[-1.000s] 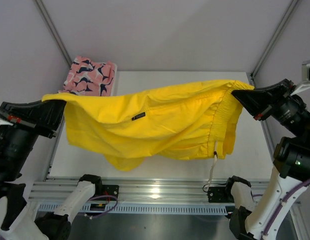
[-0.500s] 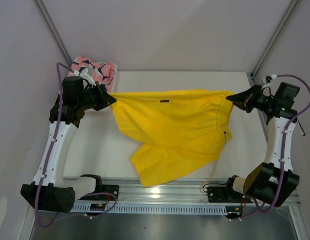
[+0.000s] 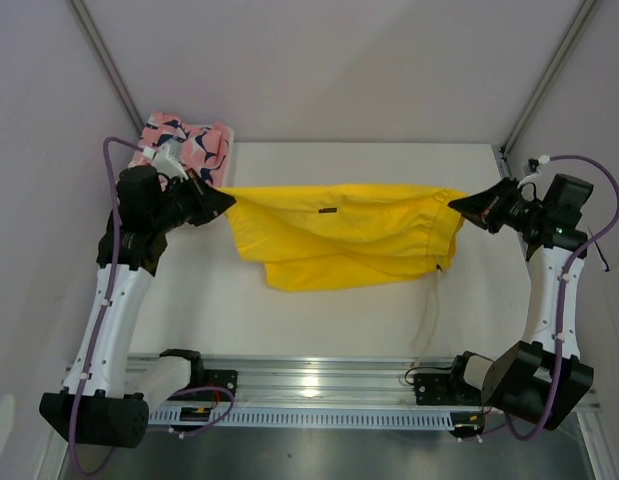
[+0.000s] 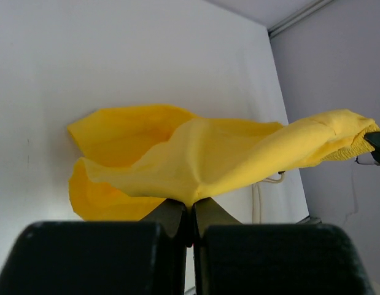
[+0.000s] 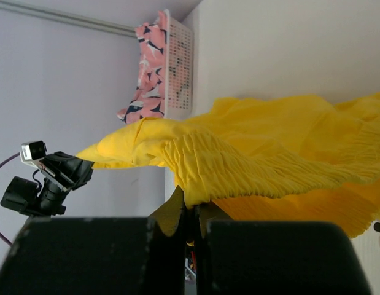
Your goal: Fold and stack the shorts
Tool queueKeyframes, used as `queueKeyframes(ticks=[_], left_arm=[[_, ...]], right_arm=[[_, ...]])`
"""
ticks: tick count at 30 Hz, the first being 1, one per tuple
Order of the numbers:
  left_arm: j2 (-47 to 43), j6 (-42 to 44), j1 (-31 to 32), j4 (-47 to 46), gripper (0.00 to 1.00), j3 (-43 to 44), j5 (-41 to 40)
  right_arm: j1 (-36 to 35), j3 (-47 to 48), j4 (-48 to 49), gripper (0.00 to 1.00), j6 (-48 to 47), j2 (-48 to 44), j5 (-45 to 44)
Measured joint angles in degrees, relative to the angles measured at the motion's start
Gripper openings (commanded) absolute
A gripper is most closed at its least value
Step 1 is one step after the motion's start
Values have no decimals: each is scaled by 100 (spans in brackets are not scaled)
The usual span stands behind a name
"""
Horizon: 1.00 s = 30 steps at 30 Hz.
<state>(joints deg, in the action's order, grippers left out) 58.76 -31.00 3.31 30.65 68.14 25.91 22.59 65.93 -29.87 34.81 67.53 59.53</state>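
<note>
Tension is running sideways: the left claw (image 3: 225,199) is pinching shut on one end of the yellow shorts (image 3: 339,235), whose long axis is stretching rightward from it, sagging toward the surface (image 3: 189,300), to the right claw (image 3: 457,207), which is clamping the waistband end.

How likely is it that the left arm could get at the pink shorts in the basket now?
Probably not yet. The pink shorts lie in the basket just beyond the left gripper, but that gripper is shut on the yellow shorts, stretched to the right gripper.
</note>
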Motion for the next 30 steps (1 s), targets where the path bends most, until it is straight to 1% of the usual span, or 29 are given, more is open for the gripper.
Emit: queueKeyframes(ticks=[3, 6, 11, 14, 17, 22, 25, 26, 30], left_arm=[[22, -4, -4, -20, 0, -476, 87], [199, -2, -9, -83, 0, -737, 243], [761, 85, -9, -214, 0, -964, 334], [1084, 153, -9, -225, 0, -1088, 332], [1486, 166, -9, -251, 0, -1147, 313], [2037, 146, -13, -348, 0, -1213, 219], [2304, 103, -13, -452, 0, -1178, 157], [2441, 101, -13, -472, 0, -1110, 146], [2874, 83, -13, -634, 0, -881, 125]], right_arm=[[-114, -402, -66, 0, -90, 55, -256], [-326, -490, -162, 0, -164, 402, -509], [-498, -601, -155, 0, -243, 1248, -901], [-485, -785, -90, 0, -197, 1506, -1115], [-516, -925, 170, 0, -131, 1759, -1217], [-566, -1047, 728, 8, -22, 2378, -1204], [-588, -1047, 1062, 18, 35, 2841, -1123], [-595, -1047, 1158, 25, 37, 2975, -1108], [-605, -1047, 1403, 35, 22, 3283, -1043]])
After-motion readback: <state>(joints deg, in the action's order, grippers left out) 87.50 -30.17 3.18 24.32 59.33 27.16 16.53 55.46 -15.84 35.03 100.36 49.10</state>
